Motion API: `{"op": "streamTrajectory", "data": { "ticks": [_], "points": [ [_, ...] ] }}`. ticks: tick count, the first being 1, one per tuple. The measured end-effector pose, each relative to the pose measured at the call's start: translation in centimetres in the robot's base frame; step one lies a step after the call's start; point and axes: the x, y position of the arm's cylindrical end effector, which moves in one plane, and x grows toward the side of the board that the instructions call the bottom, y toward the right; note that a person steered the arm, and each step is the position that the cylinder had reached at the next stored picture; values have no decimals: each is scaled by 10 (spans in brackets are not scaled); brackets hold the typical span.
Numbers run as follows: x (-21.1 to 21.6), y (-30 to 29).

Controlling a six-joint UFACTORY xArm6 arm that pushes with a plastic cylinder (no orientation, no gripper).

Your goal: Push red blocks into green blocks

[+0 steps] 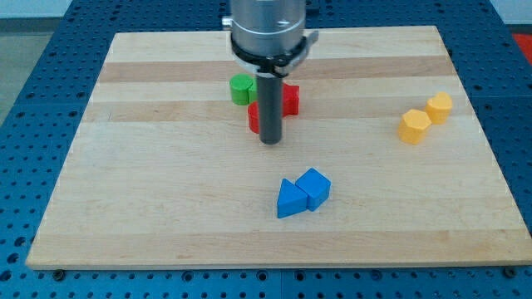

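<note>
Red blocks (288, 100) jammed up behind my rod, right by the green ones (242, 88)

No jaws on this rig, just a plain rod (271, 108), and my tip (271, 143) sits at the bottom edge of the red cluster, rod hiding part of it. The green blocks are just to the view's left of the reds, looks like touching. Below the tip, well apart, a blue triangle (290, 200) and blue cube (315, 186) touch. 2 yellow blocks (414, 126) (440, 107) sit near the board's (166, 208) right edge.

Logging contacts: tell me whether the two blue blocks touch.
Touching. The camera view shows the blue triangle pressed against the blue cube, no board visible between them.
</note>
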Motion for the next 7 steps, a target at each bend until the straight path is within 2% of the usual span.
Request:
{"op": "streamTrajectory", "data": {
  "ticks": [1,6,7],
  "points": [
    [-15,-5],
    [-21,-8],
    [-11,5]
  ]
}}
